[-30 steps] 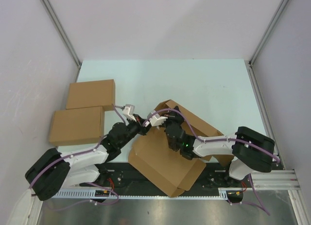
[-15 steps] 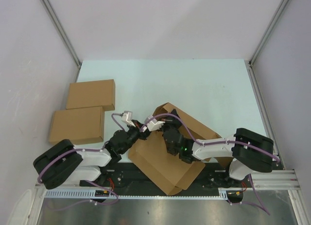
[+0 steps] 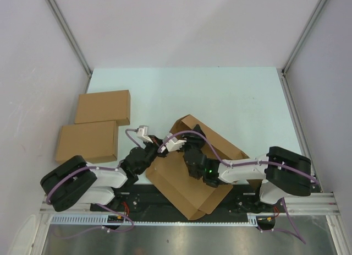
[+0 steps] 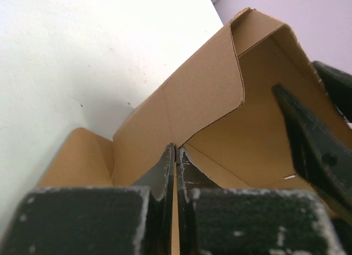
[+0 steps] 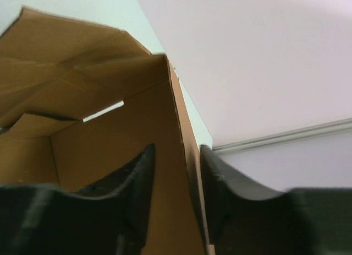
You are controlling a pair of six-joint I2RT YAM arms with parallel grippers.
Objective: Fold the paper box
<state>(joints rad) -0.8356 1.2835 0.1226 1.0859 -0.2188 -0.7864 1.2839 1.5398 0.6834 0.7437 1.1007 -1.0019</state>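
Note:
The paper box (image 3: 181, 194) is a brown cardboard sheet, partly raised, lying askew between my two arms near the table's front edge. My left gripper (image 3: 155, 153) is at the box's left side. In the left wrist view it (image 4: 176, 155) is shut on a thin upright cardboard wall (image 4: 203, 95), with a folded flap rising behind. My right gripper (image 3: 187, 140) is over the box's far corner. In the right wrist view it (image 5: 177, 167) is open, its fingers (image 5: 137, 180) standing on either side of a raised wall (image 5: 110, 139) with a gap on each side.
Two finished flat brown boxes (image 3: 103, 106) (image 3: 87, 141) lie at the table's left. Lilac walls with metal rails close in the pale table (image 3: 231, 95) on three sides. The right gripper's finger (image 4: 313, 150) shows inside the box in the left wrist view.
My right gripper has opened and let go of the box wall. My right arm has drawn slightly toward the near edge. The left gripper stays shut on its wall.

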